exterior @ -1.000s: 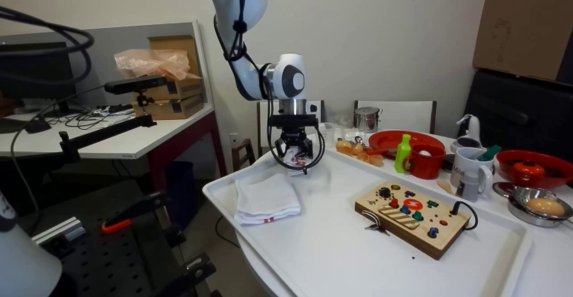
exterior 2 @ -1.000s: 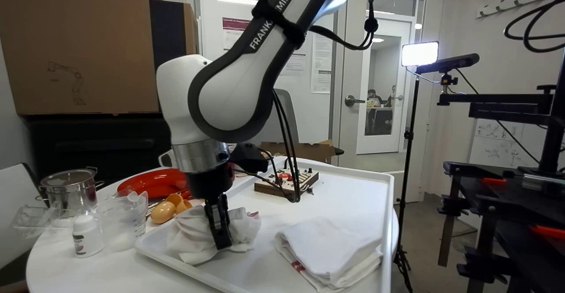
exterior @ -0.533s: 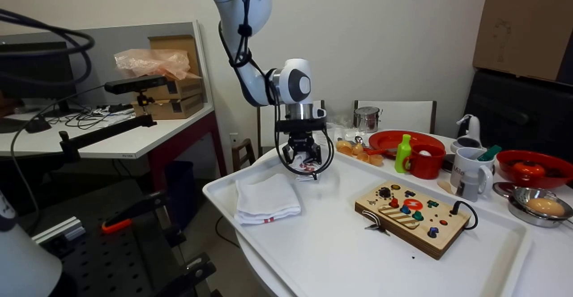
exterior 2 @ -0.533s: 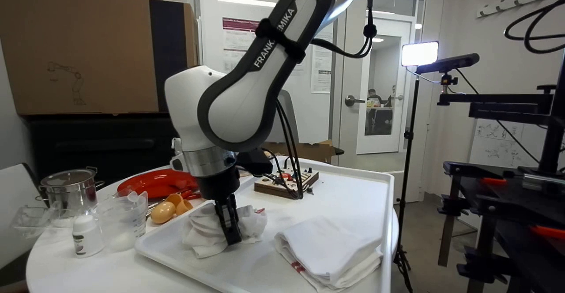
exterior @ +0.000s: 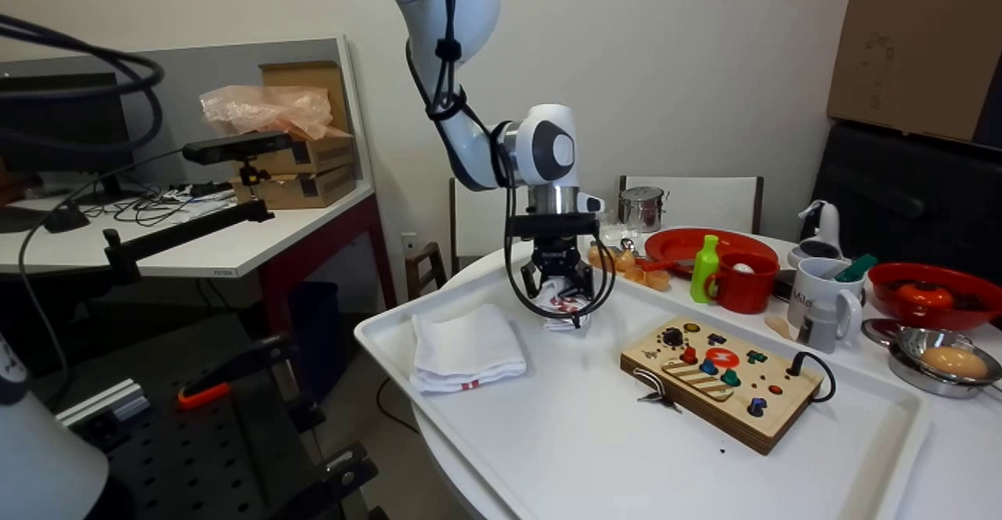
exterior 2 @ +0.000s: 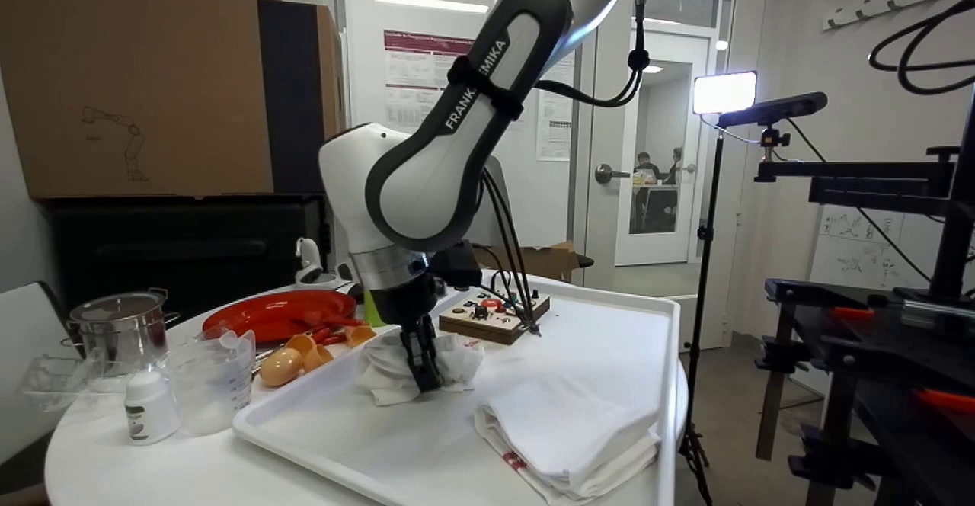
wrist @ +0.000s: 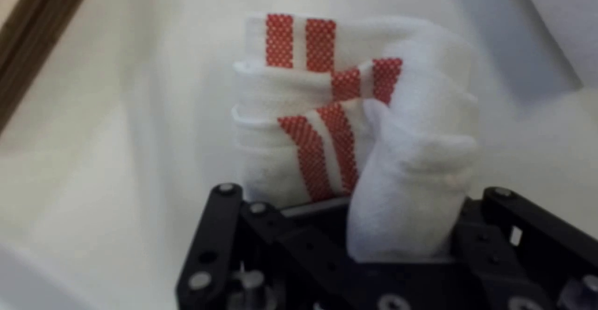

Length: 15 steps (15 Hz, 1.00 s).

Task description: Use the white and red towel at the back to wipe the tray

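1. The black two-fingered tool is pointing downward and pinching a thick bunch of cloth; in the wrist view the fold is filling the gap between its fingers.

2. That cloth, the white towel with paired red stripes, is spreading out around the fingertips and seems to be resting on the tray floor; how firmly it is pressing, I cannot tell.

3. The shallow white rectangular tray is lying underneath. The towel is sitting toward one narrow end, near the long rim beside the orange-brown eggs and shells.

4. What matters most here: the flat wooden box with coloured knobs is standing in the tray toward that same long rim, further along the tray's long axis, near the towel but apart from it. A straight stroke along that rim would, I judge, soon be meeting the box.

5. Across the tray's short axis, the folded white cloth with a red mark is lying toward the opposite rim. White floor is showing between cloth and box, so the next stroke is probably calling for a slant into that gap.

6. Well apart from the tool, beside the box, a tiny dark speck is lying on the tray, likely worth wiping up.

7. The round white table is carrying the tray.
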### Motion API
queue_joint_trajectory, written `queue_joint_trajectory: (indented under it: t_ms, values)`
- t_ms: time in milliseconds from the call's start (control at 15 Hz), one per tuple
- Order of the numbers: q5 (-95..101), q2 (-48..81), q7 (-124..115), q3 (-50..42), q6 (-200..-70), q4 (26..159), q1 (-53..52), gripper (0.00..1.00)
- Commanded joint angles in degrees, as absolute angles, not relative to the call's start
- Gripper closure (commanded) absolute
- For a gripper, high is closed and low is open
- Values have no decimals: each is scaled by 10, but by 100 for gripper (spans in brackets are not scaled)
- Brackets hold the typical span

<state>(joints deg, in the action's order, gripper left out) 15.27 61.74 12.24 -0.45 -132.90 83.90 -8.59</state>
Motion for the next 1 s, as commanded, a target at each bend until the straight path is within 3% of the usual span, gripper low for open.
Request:
queue_joint_trajectory:
  t_ms: [0, 467, 933]
  values:
    - [148, 641, 96, -17, -1315, 822, -68, 100]
    - [125, 636, 86, -3, -1322, 829, -31, 100]
    - [140, 625, 91, 12, -1336, 834, -59, 100]
